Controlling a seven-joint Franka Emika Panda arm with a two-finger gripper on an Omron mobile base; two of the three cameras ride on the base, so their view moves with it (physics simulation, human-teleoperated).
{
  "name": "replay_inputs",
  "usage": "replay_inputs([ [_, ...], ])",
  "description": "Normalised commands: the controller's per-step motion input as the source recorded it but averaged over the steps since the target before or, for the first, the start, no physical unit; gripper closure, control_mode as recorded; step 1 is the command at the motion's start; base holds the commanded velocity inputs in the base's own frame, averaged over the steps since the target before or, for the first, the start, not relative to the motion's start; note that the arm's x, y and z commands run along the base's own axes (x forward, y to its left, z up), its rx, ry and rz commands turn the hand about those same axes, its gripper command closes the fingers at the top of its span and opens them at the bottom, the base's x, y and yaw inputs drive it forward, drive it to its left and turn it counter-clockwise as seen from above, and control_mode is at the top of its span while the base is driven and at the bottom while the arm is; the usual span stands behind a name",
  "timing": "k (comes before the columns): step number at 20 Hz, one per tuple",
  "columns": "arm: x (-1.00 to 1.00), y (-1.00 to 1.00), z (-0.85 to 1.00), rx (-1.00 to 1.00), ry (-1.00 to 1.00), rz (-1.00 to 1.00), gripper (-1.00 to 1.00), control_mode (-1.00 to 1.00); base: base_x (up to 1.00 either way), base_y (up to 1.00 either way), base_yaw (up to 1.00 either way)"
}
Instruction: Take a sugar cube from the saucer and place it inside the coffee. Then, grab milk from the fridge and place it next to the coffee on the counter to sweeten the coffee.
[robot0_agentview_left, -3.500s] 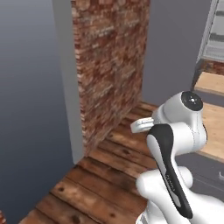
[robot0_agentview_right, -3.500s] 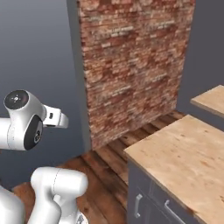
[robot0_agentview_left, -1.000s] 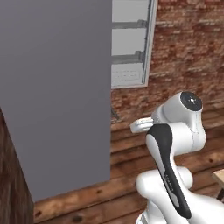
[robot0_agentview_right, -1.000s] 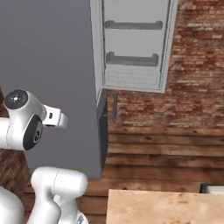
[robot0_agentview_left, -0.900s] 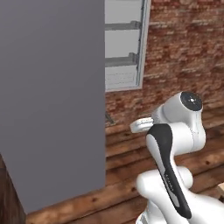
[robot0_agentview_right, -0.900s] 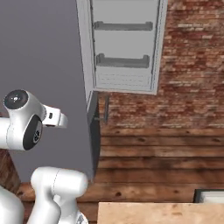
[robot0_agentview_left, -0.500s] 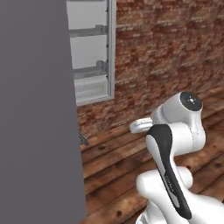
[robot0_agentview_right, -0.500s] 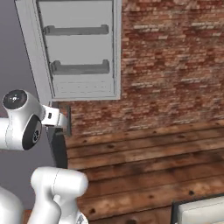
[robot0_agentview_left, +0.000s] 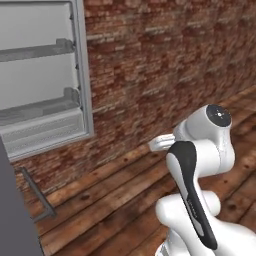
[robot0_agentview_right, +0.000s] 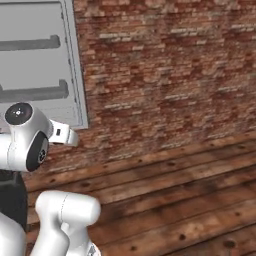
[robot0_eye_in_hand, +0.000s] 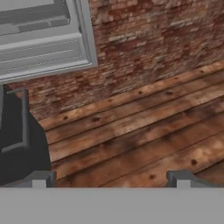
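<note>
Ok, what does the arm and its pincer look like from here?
The arm is glossy white with rounded segments, a long black panel down one link and a dark round joint cap. The pincer ends in two small blocky grey fingertips.

**A:** What can we count here?

**B:** We count one fridge door (robot0_agentview_left: 42, 80), standing open at the upper left of the left base view, with two grey shelf bins (robot0_agentview_left: 37, 50) across its white inner face.

**A:** Anything else?

**B:** One red brick wall (robot0_agentview_left: 165, 65) fills the upper right, one wooden plank floor (robot0_agentview_left: 110, 205) runs along the bottom, and one grey bar handle (robot0_agentview_left: 35, 192) sits at the lower left.
</note>
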Motion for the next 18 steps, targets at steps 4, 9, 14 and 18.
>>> replay_inputs([
  [4,0.00,0.00,0.00,0.00,0.00,0.00,-1.00,1.00,1.00,-0.80,0.00],
  [9,0.00,0.00,0.00,0.00,0.00,0.00,-1.00,1.00,1.00,-0.74,0.30],
  [14,0.00,0.00,0.00,0.00,0.00,0.00,-1.00,1.00,1.00,-0.18,0.76],
  [18,0.00,0.00,0.00,0.00,0.00,0.00,-1.00,1.00,1.00,-0.49,0.28],
])
